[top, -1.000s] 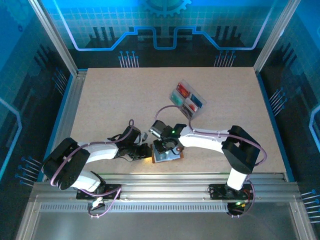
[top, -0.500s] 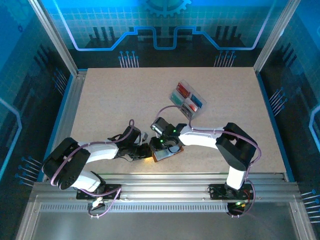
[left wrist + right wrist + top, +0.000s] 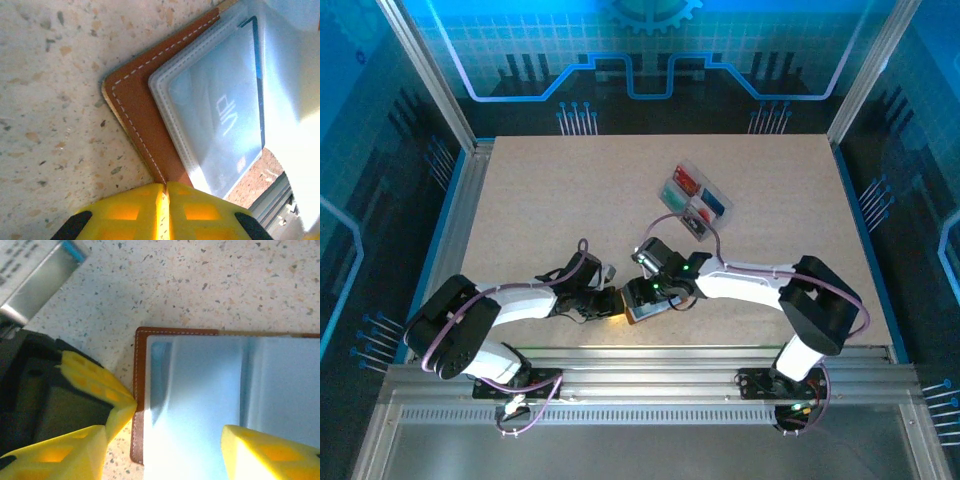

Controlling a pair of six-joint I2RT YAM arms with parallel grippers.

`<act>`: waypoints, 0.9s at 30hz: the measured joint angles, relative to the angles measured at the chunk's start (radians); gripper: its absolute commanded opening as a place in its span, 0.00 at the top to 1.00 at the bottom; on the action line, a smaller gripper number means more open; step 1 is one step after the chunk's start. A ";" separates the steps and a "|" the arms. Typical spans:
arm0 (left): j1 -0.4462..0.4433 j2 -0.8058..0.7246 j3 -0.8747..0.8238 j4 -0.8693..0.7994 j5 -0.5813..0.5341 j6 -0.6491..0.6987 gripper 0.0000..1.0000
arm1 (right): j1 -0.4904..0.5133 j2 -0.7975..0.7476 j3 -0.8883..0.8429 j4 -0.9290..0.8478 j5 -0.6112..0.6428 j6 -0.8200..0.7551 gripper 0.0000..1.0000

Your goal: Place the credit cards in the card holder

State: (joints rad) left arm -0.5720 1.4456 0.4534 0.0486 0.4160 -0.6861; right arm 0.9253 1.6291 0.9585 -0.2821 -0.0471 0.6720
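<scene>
Right gripper spread above the open wallet | left gripper pinches its brown edge, table's near side | cards sit in tray farther out, rightward; right arm nearer for the fetch.

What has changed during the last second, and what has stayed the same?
The right end effector opened above the card holder, and its arm's elbow swung right. The left end effector stayed shut on the card holder's brown edge; the clear tray did not move.
</scene>
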 measured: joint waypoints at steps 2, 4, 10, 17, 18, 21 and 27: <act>0.001 0.000 0.000 0.000 0.000 -0.005 0.86 | -0.005 -0.031 -0.022 0.006 -0.006 0.000 0.37; 0.002 -0.001 0.000 0.000 0.002 -0.013 0.86 | -0.018 -0.055 -0.047 0.012 -0.011 0.000 0.44; 0.013 -0.021 -0.013 0.000 0.011 -0.022 0.84 | -0.090 -0.078 -0.135 0.058 -0.053 0.011 0.60; 0.023 -0.039 -0.018 -0.027 0.011 -0.022 0.84 | -0.083 -0.039 -0.139 0.168 -0.176 0.014 0.51; 0.025 -0.039 -0.018 -0.028 0.013 -0.022 0.84 | -0.077 -0.033 -0.139 0.181 -0.189 0.015 0.51; 0.038 -0.044 -0.018 -0.040 0.023 -0.022 0.84 | -0.059 -0.003 -0.137 0.208 -0.220 0.016 0.50; 0.089 -0.121 -0.018 -0.107 0.029 -0.021 0.83 | -0.055 0.070 -0.127 0.242 -0.268 0.016 0.48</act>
State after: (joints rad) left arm -0.4828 1.3243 0.4358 -0.0582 0.4450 -0.7074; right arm 0.8700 1.6989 0.8318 -0.0399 -0.3153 0.6880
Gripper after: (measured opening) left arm 0.170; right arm 0.507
